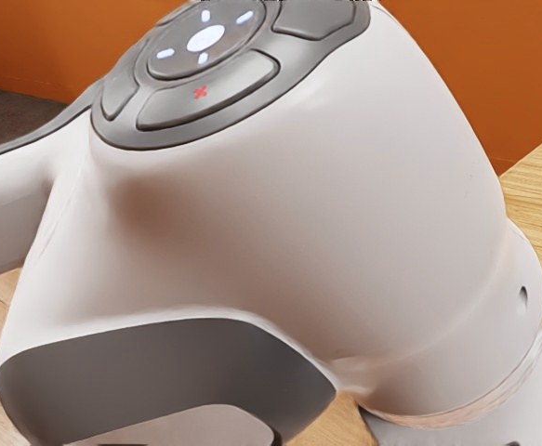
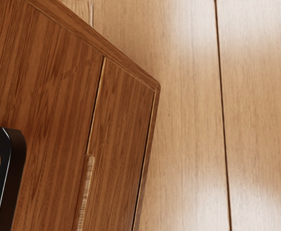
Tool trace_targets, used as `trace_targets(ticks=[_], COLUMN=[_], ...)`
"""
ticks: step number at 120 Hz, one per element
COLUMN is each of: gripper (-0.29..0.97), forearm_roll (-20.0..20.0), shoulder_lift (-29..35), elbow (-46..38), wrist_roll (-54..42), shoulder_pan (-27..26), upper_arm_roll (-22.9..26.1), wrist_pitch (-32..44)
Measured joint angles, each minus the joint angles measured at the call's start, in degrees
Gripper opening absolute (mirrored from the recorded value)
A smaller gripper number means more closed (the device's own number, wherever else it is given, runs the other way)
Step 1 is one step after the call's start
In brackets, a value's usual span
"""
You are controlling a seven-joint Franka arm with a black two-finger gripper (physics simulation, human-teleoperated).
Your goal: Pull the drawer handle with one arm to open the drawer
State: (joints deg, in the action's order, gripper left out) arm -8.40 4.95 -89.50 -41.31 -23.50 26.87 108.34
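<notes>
Exterior view from the side: the white arm (image 1: 280, 232) looms close over the pale wooden table (image 1: 540, 195), an orange wall (image 1: 475, 56) behind it. Wrist view: the dark wooden cabinet (image 2: 44, 96) stands on the table's light planks, one rounded corner jutting out over them, with a thin seam (image 2: 96, 106) splitting its face into two panels. On the wider panel, away from that corner, sits the black drawer handle (image 2: 7, 159); whether the gripper is open or closed I cannot tell.
</notes>
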Motion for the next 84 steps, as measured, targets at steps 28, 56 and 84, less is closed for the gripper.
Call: trace_targets(ticks=[28, 56, 84], gripper=[0.65, 0.65, 0.65], forearm_roll=[3.85, 6.28, 6.07], shoulder_lift=[0.36, 1.76, 0.40], elbow=[-1.21, -3.07, -2.82], wrist_roll=[0.30, 0.98, 1.48], shoulder_pan=[0.10, 0.44, 1.64], upper_arm_roll=[-1.08, -2.89, -3.06], wrist_pitch=[0.22, 0.30, 2.02])
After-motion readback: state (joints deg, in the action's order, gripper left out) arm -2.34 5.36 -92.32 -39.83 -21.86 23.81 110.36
